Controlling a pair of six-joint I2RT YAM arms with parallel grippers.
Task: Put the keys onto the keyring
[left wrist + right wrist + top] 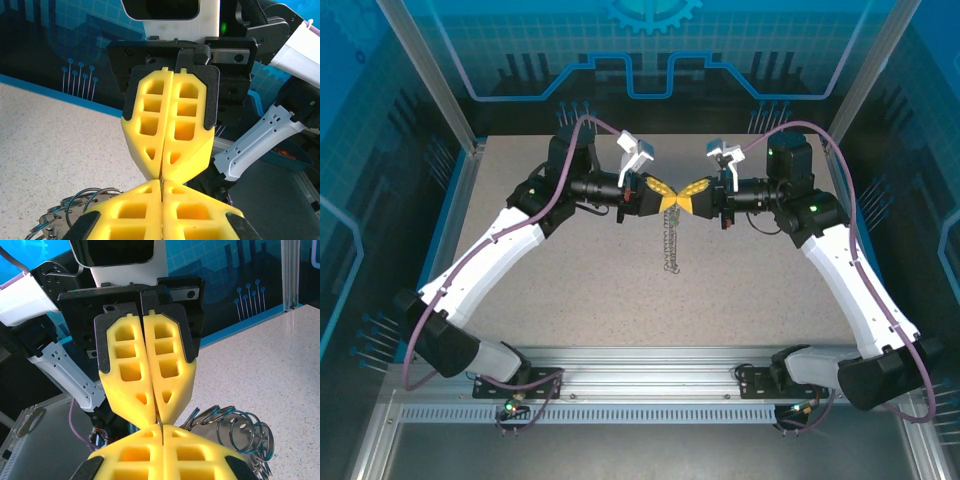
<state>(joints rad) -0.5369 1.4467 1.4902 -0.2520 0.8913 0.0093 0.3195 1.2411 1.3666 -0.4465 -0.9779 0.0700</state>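
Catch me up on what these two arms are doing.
Both arms meet tip to tip above the middle of the table. The left gripper and right gripper are both shut, a thin metal sliver showing where their tips touch. A silvery chain with metal rings hangs just below them. Which one carries it is unclear.

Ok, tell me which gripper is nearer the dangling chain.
Left, but barely. The left gripper and right gripper meet tip to tip; the chain hangs just on the left gripper's side of that meeting point.
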